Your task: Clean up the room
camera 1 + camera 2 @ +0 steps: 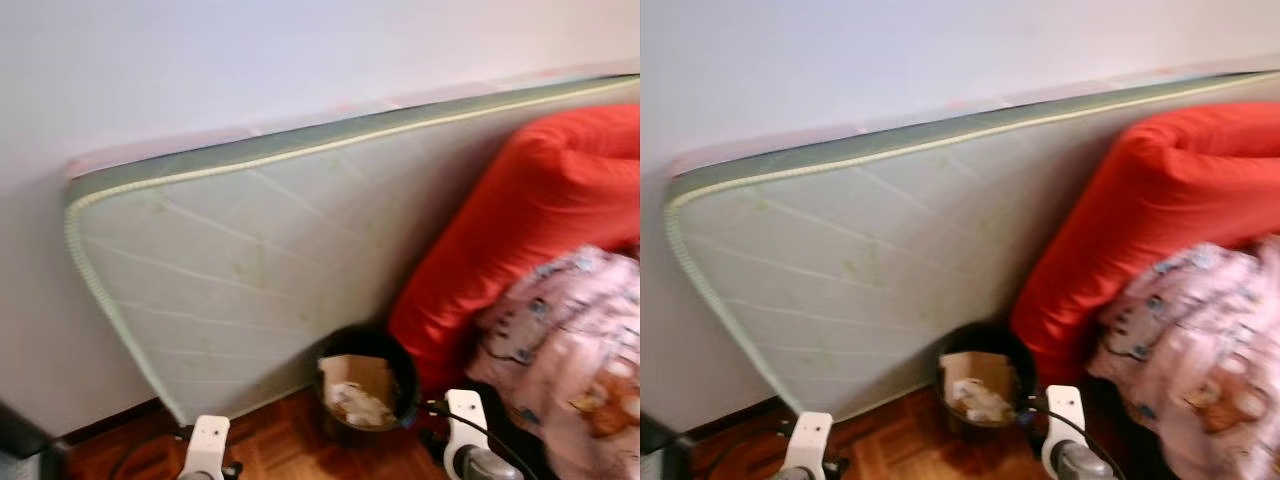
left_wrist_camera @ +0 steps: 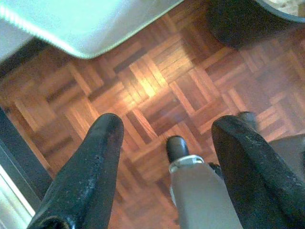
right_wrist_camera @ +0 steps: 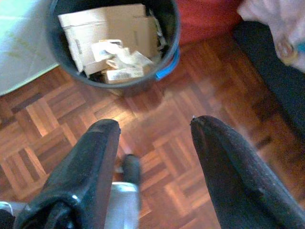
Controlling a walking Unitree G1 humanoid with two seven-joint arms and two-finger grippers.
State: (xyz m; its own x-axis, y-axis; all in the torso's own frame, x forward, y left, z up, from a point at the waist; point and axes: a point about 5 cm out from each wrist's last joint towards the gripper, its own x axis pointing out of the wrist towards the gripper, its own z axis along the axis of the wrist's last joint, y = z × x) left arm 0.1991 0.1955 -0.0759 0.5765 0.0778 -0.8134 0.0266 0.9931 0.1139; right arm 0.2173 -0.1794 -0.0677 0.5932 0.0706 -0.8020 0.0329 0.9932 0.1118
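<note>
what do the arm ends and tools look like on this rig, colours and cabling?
In the head views, both arm ends are white housings over grey metal; a black cable loops by each. The left tool has two broad, matte black, rounded fingers with a scuffed, speckled surface and a silver-grey part with a black tip between them. The right tool looks the same.

mattress (image 1: 250,270) against wall (image 1: 200,60) | bin (image 1: 366,388) before mattress | cushion (image 1: 520,220) right of bin

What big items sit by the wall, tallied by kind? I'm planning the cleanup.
Mattress: 1
Black bin with cardboard and paper scraps: 1
Red cushion: 1
Patterned pink blanket: 1
Total: 4
</note>
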